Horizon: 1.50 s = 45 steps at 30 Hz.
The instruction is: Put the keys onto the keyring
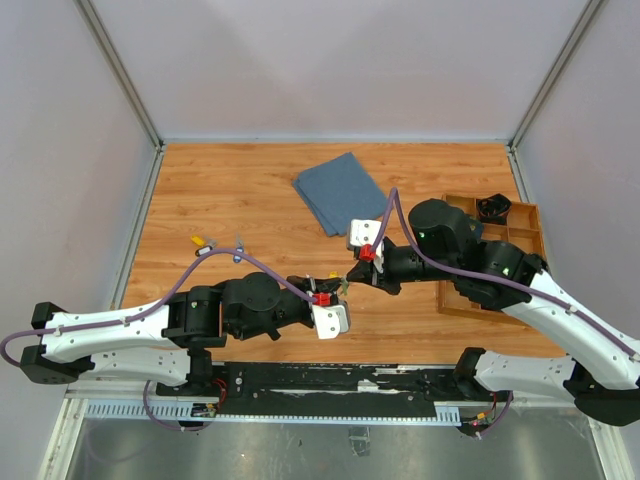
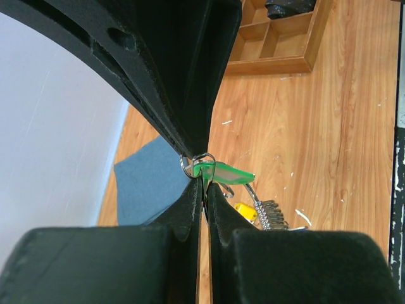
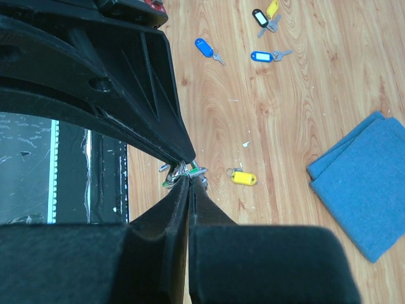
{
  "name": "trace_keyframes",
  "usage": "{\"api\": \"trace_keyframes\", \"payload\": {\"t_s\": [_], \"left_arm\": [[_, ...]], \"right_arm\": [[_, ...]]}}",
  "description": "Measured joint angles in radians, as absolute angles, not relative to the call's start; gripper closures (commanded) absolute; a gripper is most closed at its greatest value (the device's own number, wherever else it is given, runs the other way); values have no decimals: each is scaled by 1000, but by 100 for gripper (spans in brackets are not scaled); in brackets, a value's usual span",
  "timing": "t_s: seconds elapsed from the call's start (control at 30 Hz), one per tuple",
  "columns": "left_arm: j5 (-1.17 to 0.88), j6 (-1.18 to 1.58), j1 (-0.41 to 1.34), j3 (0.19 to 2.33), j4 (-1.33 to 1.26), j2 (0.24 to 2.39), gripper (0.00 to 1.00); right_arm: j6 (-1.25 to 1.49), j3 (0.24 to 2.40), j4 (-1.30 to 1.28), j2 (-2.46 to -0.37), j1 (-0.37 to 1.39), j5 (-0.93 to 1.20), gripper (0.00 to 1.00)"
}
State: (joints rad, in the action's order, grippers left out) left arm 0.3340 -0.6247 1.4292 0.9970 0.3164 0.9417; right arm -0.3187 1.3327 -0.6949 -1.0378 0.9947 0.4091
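My two grippers meet tip to tip above the table's middle. The left gripper (image 1: 336, 292) (image 2: 203, 180) is shut on the thin silver keyring (image 2: 192, 163). A coiled silvery chain bit (image 2: 270, 214) hangs beside it. The right gripper (image 1: 352, 276) (image 3: 189, 178) is shut where a green-tagged key (image 2: 229, 172) (image 3: 200, 170) meets the ring, with the green tag sticking out sideways. A yellow-tagged key (image 3: 243, 178) (image 2: 243, 211) lies on the wood right below. Two blue-tagged keys (image 3: 203, 47) (image 3: 261, 56) and a dark and a yellow one (image 3: 261, 16) lie farther left (image 1: 200, 242).
A folded blue cloth (image 1: 340, 192) (image 3: 366, 177) lies at the back centre. A wooden compartment tray (image 1: 522, 228) (image 2: 278, 60) stands at the right, partly under the right arm, with a dark object (image 1: 493, 207) in a back compartment. White walls enclose the table.
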Motion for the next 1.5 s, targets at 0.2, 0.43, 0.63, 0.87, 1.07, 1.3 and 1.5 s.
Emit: {"api": "trace_keyframes", "payload": {"t_s": [0.2, 0.43, 0.63, 0.87, 1.07, 1.3, 1.5], "left_arm": [[325, -625, 1429, 997, 315, 942, 99], [312, -625, 1429, 999, 310, 943, 99], [311, -625, 1429, 1001, 307, 945, 100], [321, -625, 1428, 1001, 290, 945, 100], [337, -624, 1426, 1003, 286, 944, 99], [339, -624, 1427, 1003, 295, 944, 100], [339, -624, 1427, 1003, 295, 944, 100]], "right_arm": [[-319, 1345, -708, -1039, 995, 409, 100], [-319, 1357, -709, -1041, 995, 411, 99], [-324, 1368, -716, -1044, 995, 405, 99], [-320, 1368, -715, -1018, 996, 308, 100], [-315, 1390, -742, -1015, 1000, 172, 99], [-319, 1411, -769, -1019, 997, 83, 100], [-321, 1411, -768, -1013, 997, 89, 87]]}}
